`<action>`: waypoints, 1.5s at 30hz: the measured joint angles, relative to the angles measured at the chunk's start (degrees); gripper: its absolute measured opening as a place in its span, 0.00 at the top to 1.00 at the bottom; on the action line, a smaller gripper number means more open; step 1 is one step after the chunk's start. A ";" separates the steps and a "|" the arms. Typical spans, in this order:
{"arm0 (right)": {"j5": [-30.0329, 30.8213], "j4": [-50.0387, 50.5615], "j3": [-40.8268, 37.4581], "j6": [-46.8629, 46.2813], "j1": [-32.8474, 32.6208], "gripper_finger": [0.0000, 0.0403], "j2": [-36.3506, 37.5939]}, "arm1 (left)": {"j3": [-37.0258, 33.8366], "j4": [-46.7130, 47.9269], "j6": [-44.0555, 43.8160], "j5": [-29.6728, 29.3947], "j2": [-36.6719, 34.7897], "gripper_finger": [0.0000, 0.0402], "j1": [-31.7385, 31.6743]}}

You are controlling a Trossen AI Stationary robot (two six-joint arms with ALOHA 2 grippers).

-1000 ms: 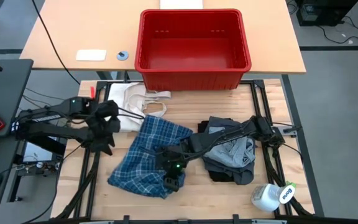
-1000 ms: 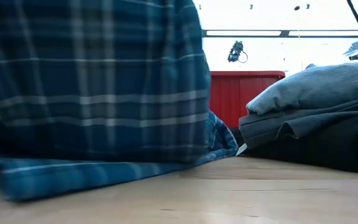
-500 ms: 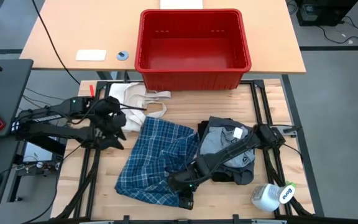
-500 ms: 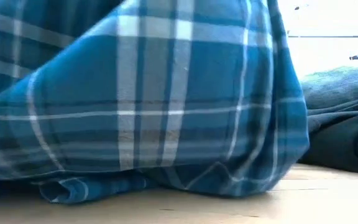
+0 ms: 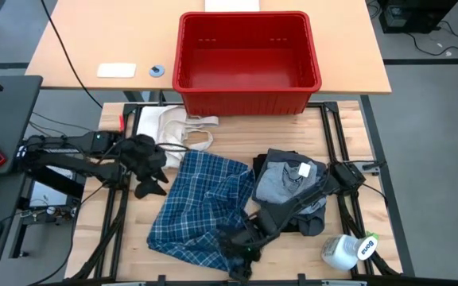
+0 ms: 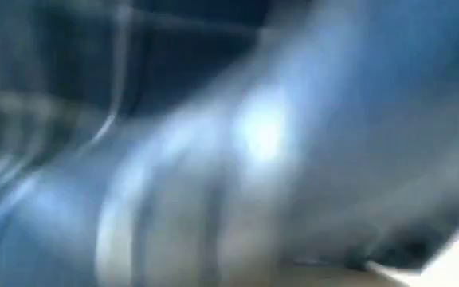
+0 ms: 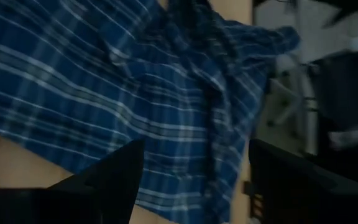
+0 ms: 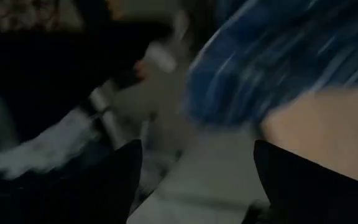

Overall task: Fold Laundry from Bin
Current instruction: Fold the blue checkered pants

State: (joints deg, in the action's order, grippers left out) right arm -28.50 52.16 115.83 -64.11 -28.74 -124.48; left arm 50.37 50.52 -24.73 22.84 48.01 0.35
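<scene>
1. Right gripper [image 5: 239,258] fingers apart, empty, at plaid shirt [image 5: 201,202] near edge.
2. Left gripper [image 5: 151,181] fingers apart beside shirt's left edge.
3. Folded pile [image 5: 293,191], spray bottle [image 5: 348,250] right; bin [image 5: 246,65], cream cloth [image 5: 173,127] behind on desk [image 5: 133,238].

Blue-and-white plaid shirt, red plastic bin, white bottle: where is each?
Blue-and-white plaid shirt [image 5: 201,202], high view, middle of cloth.
Red plastic bin [image 5: 249,102], high view, front wall.
White bottle [image 5: 342,251], high view, body.
</scene>
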 joint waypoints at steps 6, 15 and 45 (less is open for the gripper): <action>2.15 0.19 1.42 -3.63 -3.11 0.23 0.10 | -0.02 -3.72 3.57 -10.18 2.32 0.27 4.85; 37.73 10.80 1.50 2.73 2.62 0.31 0.42 | -3.02 -7.61 20.99 -10.96 13.84 0.32 1.21; 18.82 -7.86 -40.29 56.50 39.08 0.48 18.11 | -5.79 -33.60 26.35 -3.26 40.38 0.51 -22.68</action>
State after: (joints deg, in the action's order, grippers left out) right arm -9.68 44.30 75.54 -7.61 10.34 -106.37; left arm 44.58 16.91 1.62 19.58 88.39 -22.33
